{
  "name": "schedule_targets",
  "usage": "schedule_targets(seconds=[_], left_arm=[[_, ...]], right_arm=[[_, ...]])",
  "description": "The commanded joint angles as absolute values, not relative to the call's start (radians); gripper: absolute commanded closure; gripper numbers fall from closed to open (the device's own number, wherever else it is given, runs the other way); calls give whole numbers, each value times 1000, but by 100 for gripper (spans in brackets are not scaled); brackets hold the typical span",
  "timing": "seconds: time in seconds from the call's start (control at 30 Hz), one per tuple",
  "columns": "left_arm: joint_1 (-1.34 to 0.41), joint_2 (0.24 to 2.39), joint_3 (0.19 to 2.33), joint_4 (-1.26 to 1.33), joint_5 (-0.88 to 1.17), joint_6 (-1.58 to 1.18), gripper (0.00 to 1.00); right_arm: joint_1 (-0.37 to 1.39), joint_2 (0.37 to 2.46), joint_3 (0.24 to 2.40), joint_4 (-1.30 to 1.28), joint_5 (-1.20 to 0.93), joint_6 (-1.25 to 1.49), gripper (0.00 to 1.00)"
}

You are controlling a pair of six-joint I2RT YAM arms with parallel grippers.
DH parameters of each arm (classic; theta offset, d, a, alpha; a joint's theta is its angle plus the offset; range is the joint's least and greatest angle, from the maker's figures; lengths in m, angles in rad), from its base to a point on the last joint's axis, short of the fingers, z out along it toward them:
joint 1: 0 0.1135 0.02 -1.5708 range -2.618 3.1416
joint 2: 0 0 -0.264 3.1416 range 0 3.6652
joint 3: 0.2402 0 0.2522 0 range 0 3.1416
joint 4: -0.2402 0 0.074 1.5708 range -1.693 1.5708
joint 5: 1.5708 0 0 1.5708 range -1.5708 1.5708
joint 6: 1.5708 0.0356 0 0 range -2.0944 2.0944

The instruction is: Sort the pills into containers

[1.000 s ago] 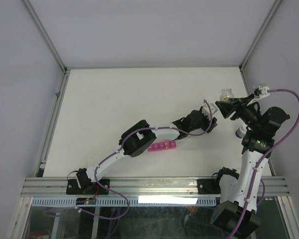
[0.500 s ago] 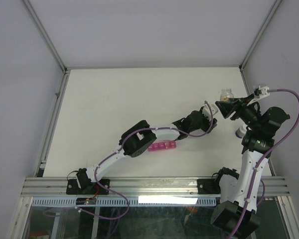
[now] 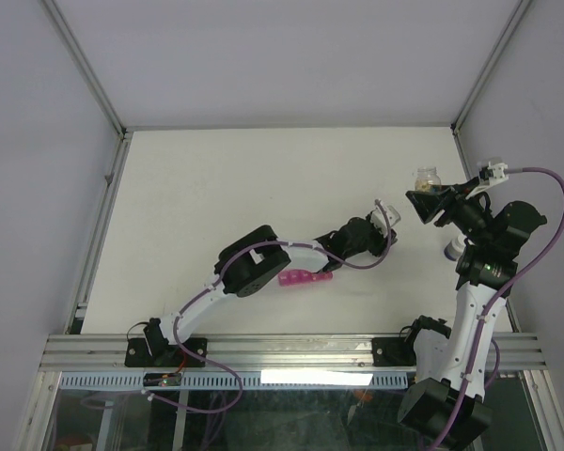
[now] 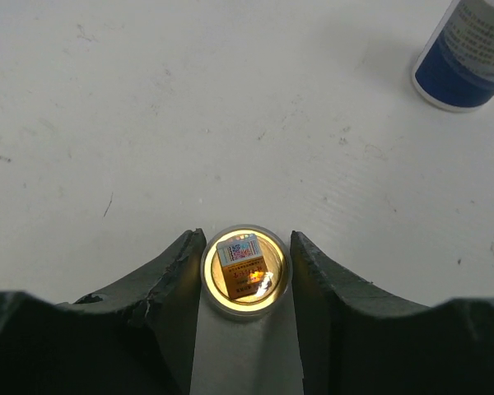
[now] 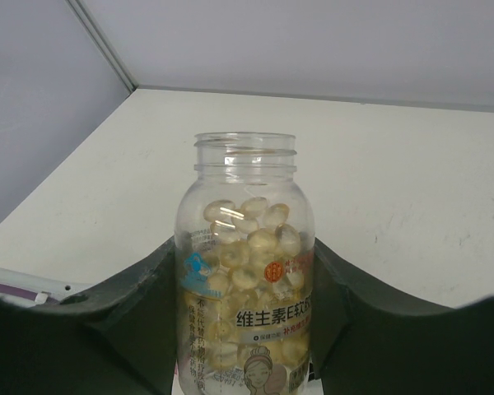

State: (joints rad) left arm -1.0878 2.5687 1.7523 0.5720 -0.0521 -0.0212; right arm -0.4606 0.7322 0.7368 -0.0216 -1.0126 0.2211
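Since a second ago the left arm [image 3: 254,263] has drawn back toward its base. The containers [image 3: 305,278], a magenta strip on the bench [image 3: 216,188] just beside that arm's elbow, still lie flat. From above, the right end effector [image 3: 430,202] holds a clear pill bottle [image 3: 427,176] near the far right corner, well apart from the strip. At the left wrist, the left end effector [image 4: 245,276] has its fingers against both sides of a round gold lid [image 4: 245,284] seen face-on, so it reads as gripping it. A blue-and-white bottle [image 4: 465,58] stands farther off. At the right wrist, the pill bottle is clamped upright and open-mouthed, full of pale capsules [image 5: 247,230] that look smooth and slippery. The strip is probably light, stiff and prone to skate, so it is best pinched across its narrow width near the middle.
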Motion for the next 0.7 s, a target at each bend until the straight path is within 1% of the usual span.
schedule_targets(seconds=[0.0, 0.17, 0.33, 0.4, 0.53, 0.67], left_arm=[[-1105, 2415, 1579, 638, -50, -16, 66], [-1120, 2300, 1391, 699, -20, 3, 66], [-1132, 2239, 1296, 630, -24, 11, 62], [-1136, 2224, 1287, 589, -42, 12, 58], [-1146, 2200, 1298, 505, -81, 29, 42], [-1155, 2175, 1321, 411, -118, 42, 34]], right_arm=[[-470, 731, 783, 9, -1038, 225, 100], [-469, 732, 779, 11, -1041, 227, 100], [-470, 732, 778, 15, -1047, 231, 100], [-469, 733, 777, 17, -1050, 234, 100], [-469, 733, 776, 19, -1052, 238, 100], [-469, 733, 777, 19, -1055, 238, 100]])
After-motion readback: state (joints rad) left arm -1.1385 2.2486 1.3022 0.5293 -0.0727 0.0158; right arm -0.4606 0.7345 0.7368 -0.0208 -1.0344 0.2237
